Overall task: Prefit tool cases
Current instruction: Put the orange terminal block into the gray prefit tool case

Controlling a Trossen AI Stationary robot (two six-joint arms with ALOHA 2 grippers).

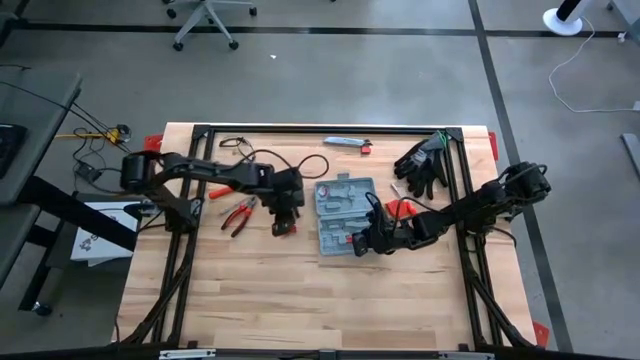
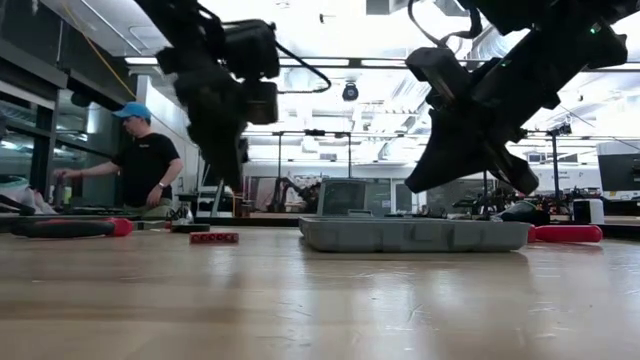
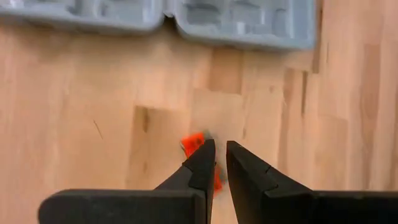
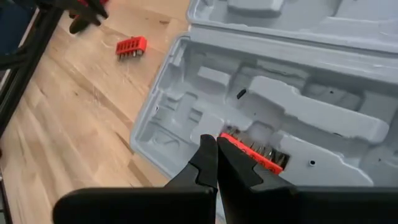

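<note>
I see the right end effector [image 4: 217, 149] pressed together directly over the open tool case [image 1: 345, 215], a red bit strip [image 4: 252, 152] beside its tips. The left end effector [image 3: 221, 158], nearly closed, holds nothing; a red bit holder [image 3: 194, 143] lies on the worktop [image 1: 260, 290] beneath it.

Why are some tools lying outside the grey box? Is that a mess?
A bit. The tool case lies open, with red pliers and a small red bit holder loose on the table beside it. Only one red holder sits inside, by the right claw.
</note>
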